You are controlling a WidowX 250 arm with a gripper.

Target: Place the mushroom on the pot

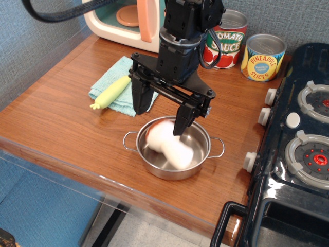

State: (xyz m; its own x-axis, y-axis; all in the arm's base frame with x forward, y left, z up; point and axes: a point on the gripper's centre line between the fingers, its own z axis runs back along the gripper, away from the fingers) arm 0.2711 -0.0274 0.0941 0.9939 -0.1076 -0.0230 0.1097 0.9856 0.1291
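I saw the black two-fingered gripper (161,113) spread wide above the shallow round steel pot (201,163) | cream-stemmed toy mushroom (169,145) lay blurred inside it, free of both fingers | yellow-handled spoon (111,91) rested on the teal cloth (114,83) behind.

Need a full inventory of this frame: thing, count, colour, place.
mushroom: 1, cream-white stem, reddish cap edge, lying in the pot
pot: 1, steel, front centre of the table
table: 1, brown wood
cloth: 1, teal, folded, behind the pot
spoon: 1, yellow handle, on the cloth
tomato can: 1, red and white, back
pineapple can: 1, yellow and blue, right of the tomato can
toy microwave: 1, cream and teal, back left
toy stove: 1, dark, right edge
pincer: 1, black, open above the pot
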